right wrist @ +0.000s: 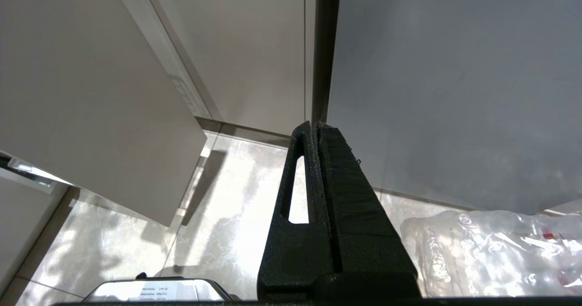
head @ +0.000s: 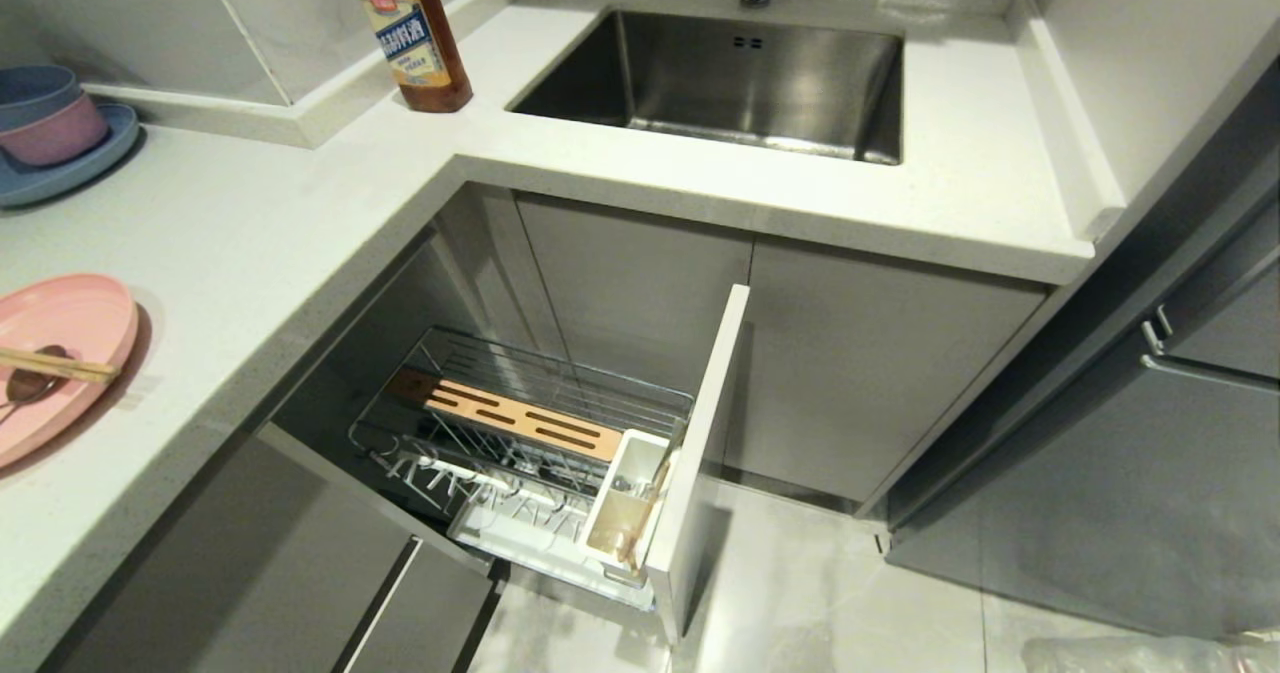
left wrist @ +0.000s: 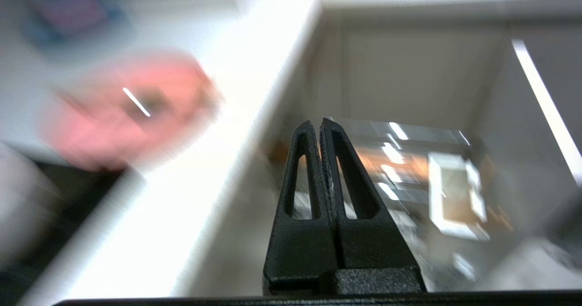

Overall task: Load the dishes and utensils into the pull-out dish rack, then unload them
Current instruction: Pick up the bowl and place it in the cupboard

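Both my left gripper and right gripper are clamped empty, pink plate with chopsticks sits on the counter edge, rack pulled out below; a clumsy grab could knock it off.

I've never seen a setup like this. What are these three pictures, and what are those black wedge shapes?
One robot, three cameras. The wide picture is from its head, looking down at a kitchen counter and sink. The other two sit on its wrists; each black wedge is a gripper, the left gripper and right gripper, both shut and holding nothing. On the counter lies a pink plate with chopsticks across it. Below, the pull-out dish rack stands open.
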`<state>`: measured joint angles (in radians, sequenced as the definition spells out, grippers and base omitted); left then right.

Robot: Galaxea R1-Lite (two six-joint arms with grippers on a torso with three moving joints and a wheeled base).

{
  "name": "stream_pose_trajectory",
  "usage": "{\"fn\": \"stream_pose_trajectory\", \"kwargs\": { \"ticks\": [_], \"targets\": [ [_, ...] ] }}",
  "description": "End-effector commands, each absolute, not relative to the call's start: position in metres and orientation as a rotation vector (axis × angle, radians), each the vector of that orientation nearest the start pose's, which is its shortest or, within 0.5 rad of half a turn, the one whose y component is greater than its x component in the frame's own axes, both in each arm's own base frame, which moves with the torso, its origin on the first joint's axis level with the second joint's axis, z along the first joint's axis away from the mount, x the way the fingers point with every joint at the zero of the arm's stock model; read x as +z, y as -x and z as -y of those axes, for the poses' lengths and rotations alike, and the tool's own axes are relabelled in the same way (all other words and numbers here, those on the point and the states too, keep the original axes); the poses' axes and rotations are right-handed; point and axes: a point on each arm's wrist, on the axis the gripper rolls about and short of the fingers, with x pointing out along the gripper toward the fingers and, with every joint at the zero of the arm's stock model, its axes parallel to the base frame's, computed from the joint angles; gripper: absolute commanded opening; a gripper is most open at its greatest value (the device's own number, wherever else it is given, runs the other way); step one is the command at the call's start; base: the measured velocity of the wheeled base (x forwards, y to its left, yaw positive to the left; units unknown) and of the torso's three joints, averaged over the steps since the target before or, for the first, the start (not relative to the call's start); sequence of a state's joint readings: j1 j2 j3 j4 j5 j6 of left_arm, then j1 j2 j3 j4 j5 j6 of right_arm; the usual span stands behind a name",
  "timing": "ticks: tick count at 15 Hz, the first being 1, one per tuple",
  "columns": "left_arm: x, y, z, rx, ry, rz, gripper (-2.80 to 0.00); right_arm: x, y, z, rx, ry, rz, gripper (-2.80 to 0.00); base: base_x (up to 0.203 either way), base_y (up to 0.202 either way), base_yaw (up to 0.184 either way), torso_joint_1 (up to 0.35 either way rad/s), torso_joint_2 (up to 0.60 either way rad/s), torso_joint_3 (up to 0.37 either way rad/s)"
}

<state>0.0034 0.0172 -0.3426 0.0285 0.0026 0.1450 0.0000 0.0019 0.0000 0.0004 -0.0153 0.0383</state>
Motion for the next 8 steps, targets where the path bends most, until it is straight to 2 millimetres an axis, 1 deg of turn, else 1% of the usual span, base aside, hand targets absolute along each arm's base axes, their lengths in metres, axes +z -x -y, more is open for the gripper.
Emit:
{"fn": "stream_pose_trajectory", "kwargs": {
  "ticks": [1,2,3,5,7,8],
  "targets": [
    [0.201,0.081,0.000,0.066,-0.190,0.382,-2.80,0.075,0.023,0.000,-0.016,-0.038,-0.004,-2.80,0.000,0.000,0.000,0.000,0.00,0.000],
    [0.223,0.089,-0.001,0.105,-0.230,0.395,-2.80,0.075,0.022,0.000,-0.015,-0.038,-0.004,-2.80,0.000,0.000,0.000,0.000,0.00,0.000],
    [0.243,0.083,-0.001,0.131,-0.258,0.366,-2.80,0.075,0.022,0.000,-0.015,-0.038,-0.004,-2.80,0.000,0.000,0.000,0.000,0.00,0.000],
    [0.281,0.060,-0.002,0.182,-0.287,0.322,-2.80,0.075,0.022,0.000,-0.015,-0.038,-0.004,-2.80,0.000,0.000,0.000,0.000,0.00,0.000],
    [0.318,0.036,-0.005,0.277,-0.288,0.292,-2.80,0.075,0.022,0.000,-0.015,-0.038,-0.005,-2.80,0.000,0.000,0.000,0.000,0.00,0.000],
    [0.332,0.021,-0.006,0.340,-0.281,0.263,-2.80,0.075,0.022,0.000,-0.017,-0.038,-0.005,-2.80,0.000,0.000,0.000,0.000,0.00,0.000]
  ]
}}
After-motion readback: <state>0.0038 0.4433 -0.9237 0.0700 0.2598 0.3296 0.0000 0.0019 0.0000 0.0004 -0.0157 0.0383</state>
